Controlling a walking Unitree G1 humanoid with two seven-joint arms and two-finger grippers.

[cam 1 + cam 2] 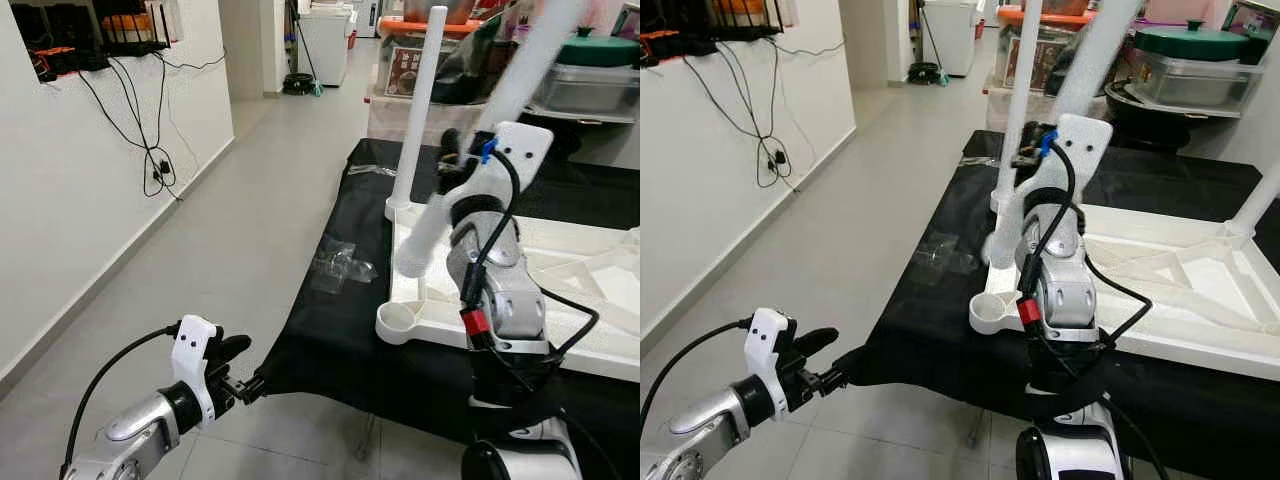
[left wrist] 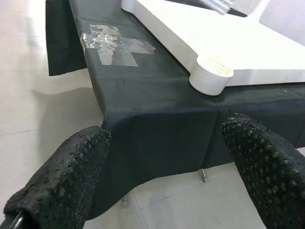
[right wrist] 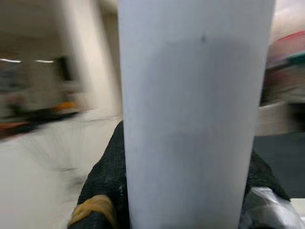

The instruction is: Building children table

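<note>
White table leg is pinched in my right gripper, tilted above the empty corner socket of the upturned tabletop on the black-draped desk. I judge this the leg-fitting step: next I must stand it upright over that socket. I count one leg fitted there, another at the right edge. My left gripper hangs low, jaws spread.

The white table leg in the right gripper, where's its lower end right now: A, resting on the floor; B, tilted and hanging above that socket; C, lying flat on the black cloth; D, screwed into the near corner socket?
B: the white table leg slants in the right gripper, its lower end above the empty corner socket of the white tabletop.
</note>
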